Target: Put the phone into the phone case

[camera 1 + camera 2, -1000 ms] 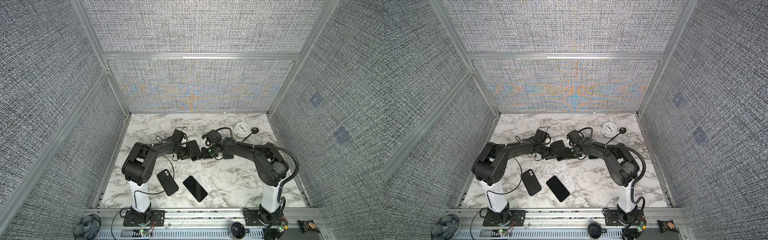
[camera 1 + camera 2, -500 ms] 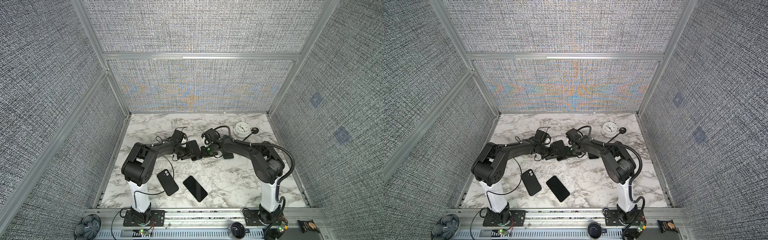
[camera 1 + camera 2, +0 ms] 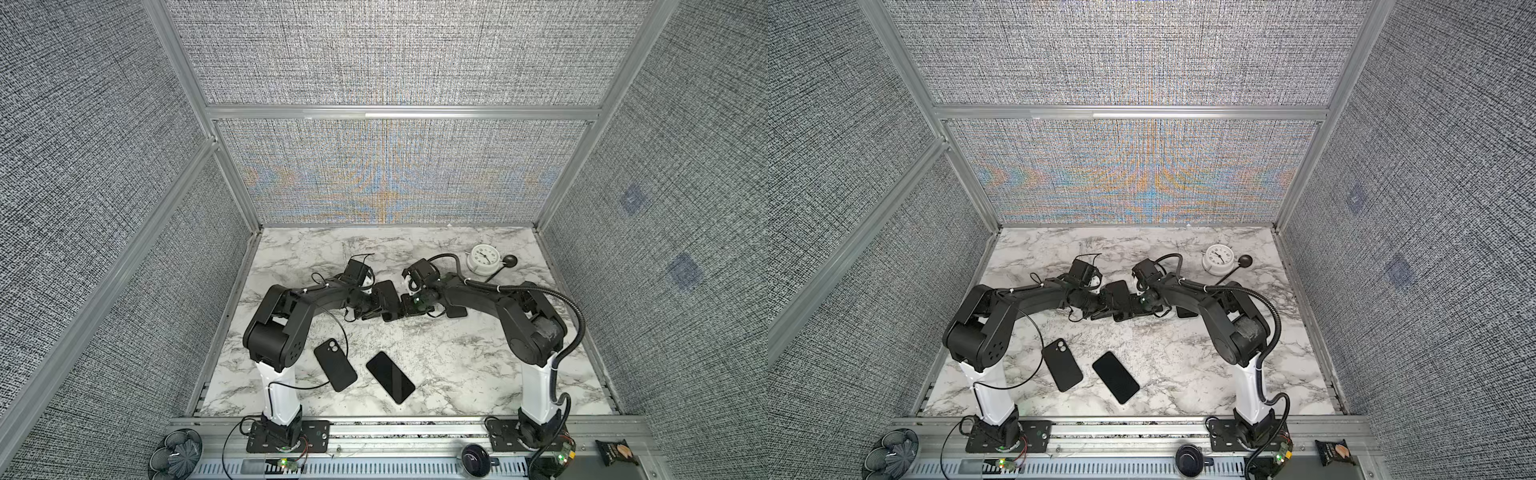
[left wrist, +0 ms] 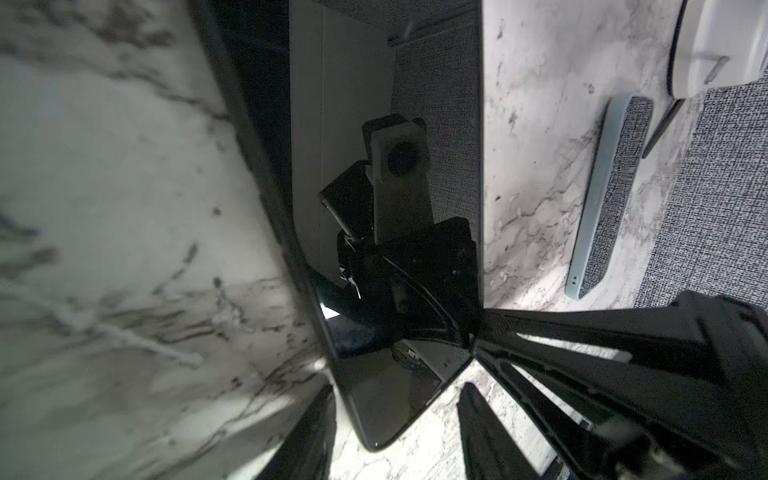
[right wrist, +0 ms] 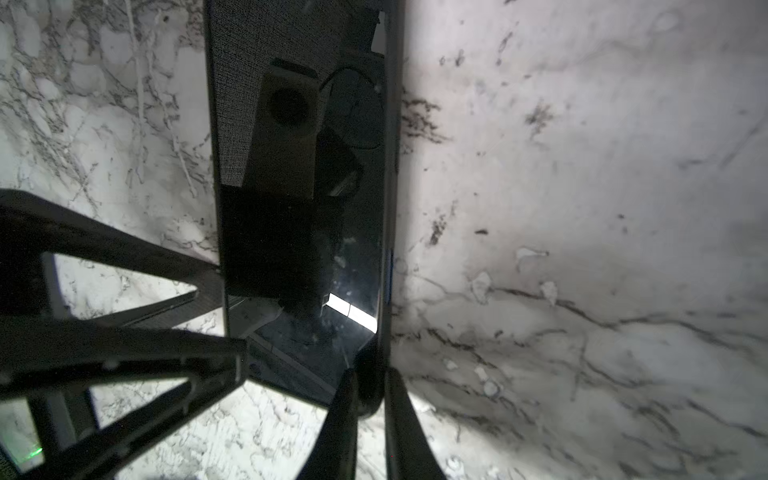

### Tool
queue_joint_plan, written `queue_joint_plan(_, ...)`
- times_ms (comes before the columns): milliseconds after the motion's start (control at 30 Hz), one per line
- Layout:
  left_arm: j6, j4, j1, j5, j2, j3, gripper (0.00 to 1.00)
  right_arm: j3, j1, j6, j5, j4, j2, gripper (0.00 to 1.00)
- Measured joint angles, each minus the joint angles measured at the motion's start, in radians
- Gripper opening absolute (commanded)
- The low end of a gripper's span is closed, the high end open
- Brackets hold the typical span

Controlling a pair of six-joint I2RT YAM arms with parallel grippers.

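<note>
the black phone (image 3: 388,293) sat between the two arms over the middle of the marble-patterned tabletop (image 3: 436,353), well behind two other flat items. it was a thin rounded-corner slab: its glossy screen mirrored the wrist cameras and the woven grey wall, and a matte dark rim ran along its long edges. the right end effector (image 5: 370,374) was pressed together on one long edge near a corner, its two slim black fingers (image 5: 340,415) pinching the rim from either face. the left end effector (image 4: 397,388) met the phone at the opposite side, its truss-shaped fingers partly spread astride a corner, one against the long edge and the other by the short end; whether they actually clamped the phone could not be told. nearer the front of the tabletop, the black phone case (image 3: 334,365) lay flat, matte, with a rounded camera opening at its far end. just beside it, apart, lay a second black phone (image 3: 390,377), screen up and shiny. a round white alarm clock (image 3: 482,259) stood near the back right corner. in the left wrist view a flat slab with a pale blue rim (image 4: 590,232) lay on the tabletop, its face reflecting the woven wall.
</note>
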Motion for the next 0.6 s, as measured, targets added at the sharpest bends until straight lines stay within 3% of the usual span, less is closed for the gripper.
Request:
queue_joint_plan(100, 0.000, -0.001, 0.000, -0.002, -0.003, 0.000, 0.50, -0.005, 0.003, 0.000, 0.009, -0.006, -0.013, 0.18)
queue_joint_plan(333, 0.006, -0.077, 0.007, -0.082, -0.084, -0.024, 0.55, 0.003, 0.009, -0.005, 0.043, -0.050, -0.067, 0.39)
queue_joint_plan(467, 0.027, -0.119, 0.010, -0.128, -0.146, -0.050, 0.69, 0.022, 0.026, -0.017, 0.063, -0.066, -0.068, 0.55)
queue_joint_plan(600, 0.038, -0.162, 0.022, -0.179, -0.207, -0.089, 0.75, 0.071, 0.050, -0.034, 0.092, -0.087, -0.053, 0.70)
